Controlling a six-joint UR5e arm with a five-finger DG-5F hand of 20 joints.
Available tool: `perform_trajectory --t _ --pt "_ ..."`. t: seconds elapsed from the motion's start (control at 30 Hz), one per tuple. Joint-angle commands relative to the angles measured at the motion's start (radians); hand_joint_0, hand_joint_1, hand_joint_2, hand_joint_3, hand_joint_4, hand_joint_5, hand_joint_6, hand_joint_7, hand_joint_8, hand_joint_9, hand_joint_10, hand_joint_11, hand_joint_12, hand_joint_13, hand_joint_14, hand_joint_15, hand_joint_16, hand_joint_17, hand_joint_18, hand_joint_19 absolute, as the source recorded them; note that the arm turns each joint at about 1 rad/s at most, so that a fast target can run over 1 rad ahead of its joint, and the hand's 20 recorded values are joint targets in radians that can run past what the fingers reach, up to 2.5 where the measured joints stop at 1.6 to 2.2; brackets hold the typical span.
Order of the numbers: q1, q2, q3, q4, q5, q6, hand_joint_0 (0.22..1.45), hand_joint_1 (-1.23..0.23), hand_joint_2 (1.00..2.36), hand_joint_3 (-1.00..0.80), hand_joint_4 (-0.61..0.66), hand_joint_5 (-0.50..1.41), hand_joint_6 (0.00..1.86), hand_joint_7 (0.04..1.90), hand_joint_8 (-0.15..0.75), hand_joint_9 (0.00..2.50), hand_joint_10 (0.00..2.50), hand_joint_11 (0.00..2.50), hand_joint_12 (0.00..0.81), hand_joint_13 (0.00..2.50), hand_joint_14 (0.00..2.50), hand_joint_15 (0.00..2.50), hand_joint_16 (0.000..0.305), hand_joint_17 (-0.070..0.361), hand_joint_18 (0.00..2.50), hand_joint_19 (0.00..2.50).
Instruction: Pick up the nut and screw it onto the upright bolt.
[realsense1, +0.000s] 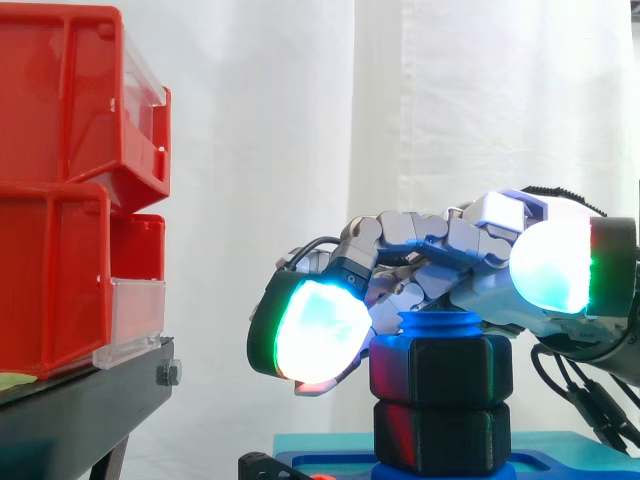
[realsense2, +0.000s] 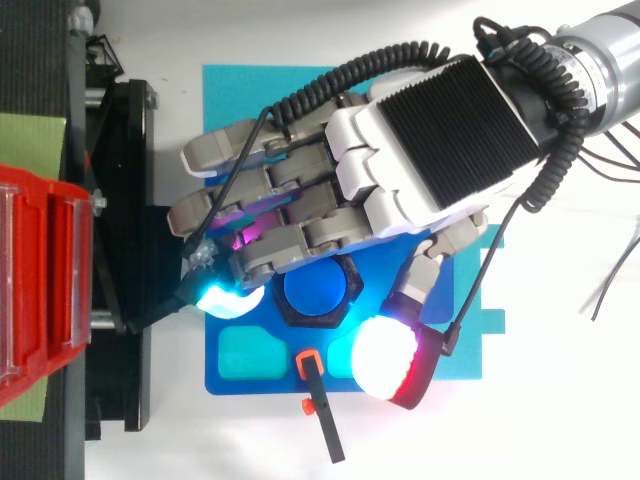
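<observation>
Nut (realsense1: 440, 372), black and hexagonal, sits on the upright blue bolt (realsense1: 440, 326), whose threaded tip just shows above it. Under the nut on the same bolt is a 2nd black hexagonal piece (realsense1: 440, 436), and the 2 touch face to face. Seen from above, the bolt's round blue end lies in the middle of the nut's black rim.

The hand (realsense2: 440, 130) lies just behind the bolt, palm down, and reaches in from the bolt's right in the side view. It covers at most the far edge of the nut from above. It does not grip the nut. The bolt's long axis is vertical, so any further threading would probably be a turn about that line with the hand centred over it.

Below the bolt is a blue plate (realsense2: 270, 382), which rests on a cyan mat (realsense2: 240, 90).

Well to the bolt's left, red bins (realsense1: 50, 280) with clear front flaps are stacked on a black stand (realsense1: 80, 400). Their contents are hidden.
</observation>
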Motion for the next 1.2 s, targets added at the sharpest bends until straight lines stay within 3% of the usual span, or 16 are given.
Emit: perform_trajectory --t 0.0,0.37,0.6,1.0,1.1,1.17 --pt "-0.002 0.001 0.000 0.000 -0.001 0.000 0.48 -0.11 1.00 -0.50 0.21 -0.04 0.50 1.32 0.236 0.69 0.00 0.00 0.274 0.46 0.00 0.00 0.029 0.065 0.10 0.00" --pt "-0.019 0.001 0.000 0.005 -0.013 0.002 0.48 -0.12 1.00 -0.50 0.20 -0.03 0.50 1.41 0.239 0.72 0.00 0.00 0.270 0.51 0.00 0.00 0.029 0.065 0.18 0.00" --pt "-0.039 0.001 0.000 0.005 -0.042 0.003 0.48 -0.12 1.00 -0.50 0.19 -0.02 0.50 1.46 0.246 0.75 0.00 0.00 0.264 0.54 0.00 0.00 0.029 0.065 0.20 0.00" --pt "-0.060 -0.001 0.000 0.008 -0.064 0.002 0.49 -0.13 1.00 -0.50 0.17 -0.01 0.50 1.59 0.252 0.78 0.00 0.00 0.259 0.57 0.00 0.00 0.028 0.062 0.25 0.00" --pt "-0.062 0.001 -0.001 0.008 -0.067 0.002 0.49 -0.13 1.00 -0.50 0.19 -0.02 0.50 1.48 0.252 0.78 0.00 0.00 0.259 0.58 0.00 0.00 0.028 0.062 0.26 0.00" --pt "-0.063 0.001 0.000 0.011 -0.068 0.002 0.49 -0.13 1.00 -0.50 0.21 -0.04 0.50 1.30 0.250 0.79 0.00 0.00 0.259 0.58 0.00 0.00 0.028 0.062 0.26 0.00"
